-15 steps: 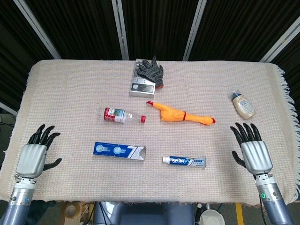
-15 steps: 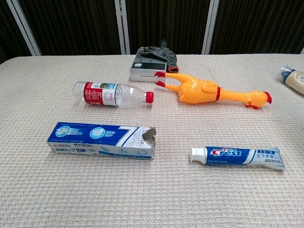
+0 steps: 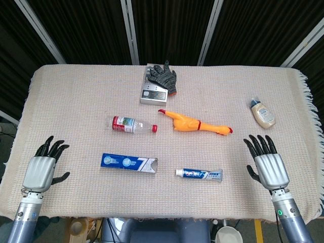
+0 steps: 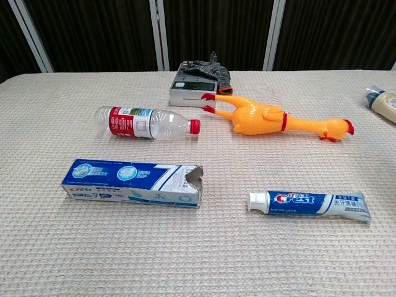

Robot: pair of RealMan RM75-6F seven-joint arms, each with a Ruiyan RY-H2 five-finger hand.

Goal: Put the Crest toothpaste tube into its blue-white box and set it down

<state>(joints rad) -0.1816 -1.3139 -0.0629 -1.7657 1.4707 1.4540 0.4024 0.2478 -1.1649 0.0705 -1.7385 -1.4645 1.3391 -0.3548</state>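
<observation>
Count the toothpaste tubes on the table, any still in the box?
1. The Crest toothpaste tube lies flat on the cloth, right of the blue-white box and apart from it. The box's torn open end faces the tube; its inside isn't visible, so a hidden tube can't be ruled out.

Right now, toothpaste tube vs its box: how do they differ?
The toothpaste box is the longer, a rectangular carton with a torn-open right end; the Crest tube is flat, white cap pointing left. The box lies left of the tube. Both lie flat on the cloth, apart, touched by neither hand.
</observation>
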